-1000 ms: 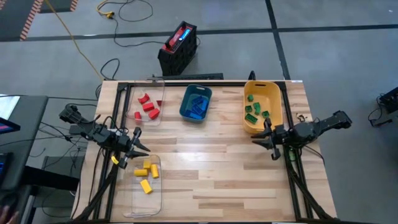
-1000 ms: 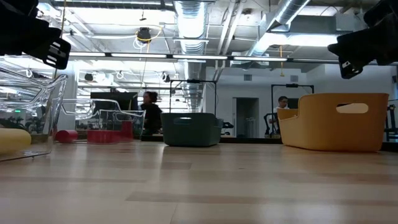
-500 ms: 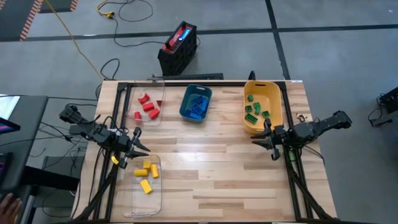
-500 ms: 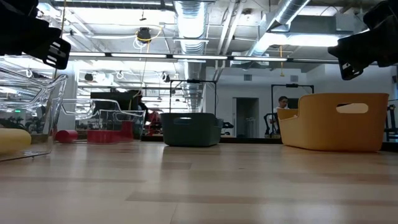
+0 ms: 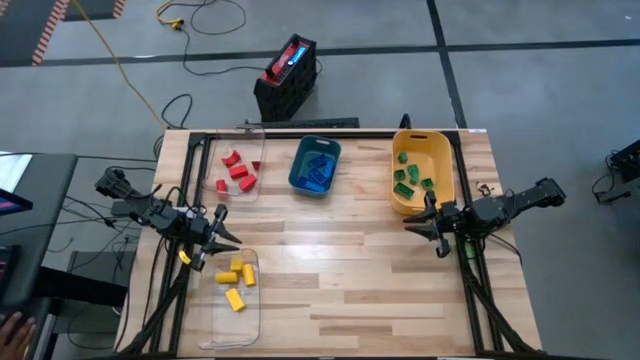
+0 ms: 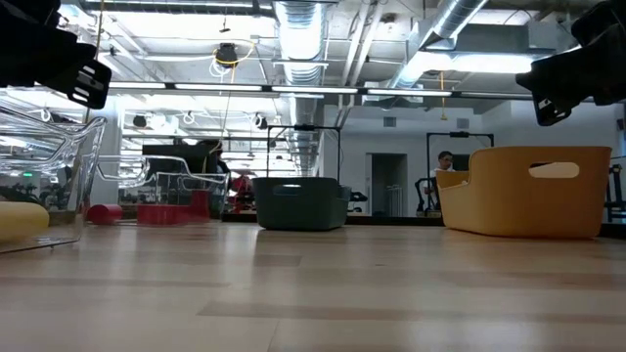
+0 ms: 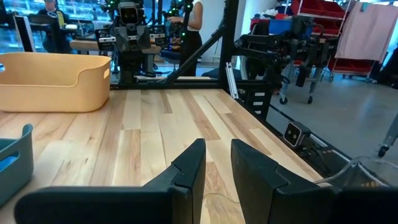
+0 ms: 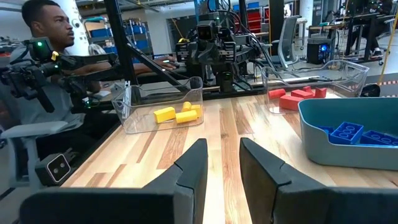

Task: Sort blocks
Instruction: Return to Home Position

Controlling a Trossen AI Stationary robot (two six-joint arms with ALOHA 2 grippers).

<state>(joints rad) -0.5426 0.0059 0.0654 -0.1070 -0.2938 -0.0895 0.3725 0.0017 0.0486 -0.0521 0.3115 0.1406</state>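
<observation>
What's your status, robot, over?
Left gripper, right gripper open, empty, raised. Red blocks, yellow blocks in clear trays; blue blocks in teal bin; green blocks in yellow bin. Nothing in the way.

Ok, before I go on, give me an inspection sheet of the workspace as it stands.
Surface: wooden table, middle bare.
Job's things: red blocks in far clear tray; blue blocks in teal bin; green blocks in yellow bin; yellow blocks in near clear tray.
Clutter: small yellow bit beside the near tray, unclear what.
Grippers: left gripper and right gripper open, empty, above the table at its sides.
Cables: yellow cable and black cable on the floor beyond the table.
Surroundings: black-and-red case on the floor; person seated beside the table.
</observation>
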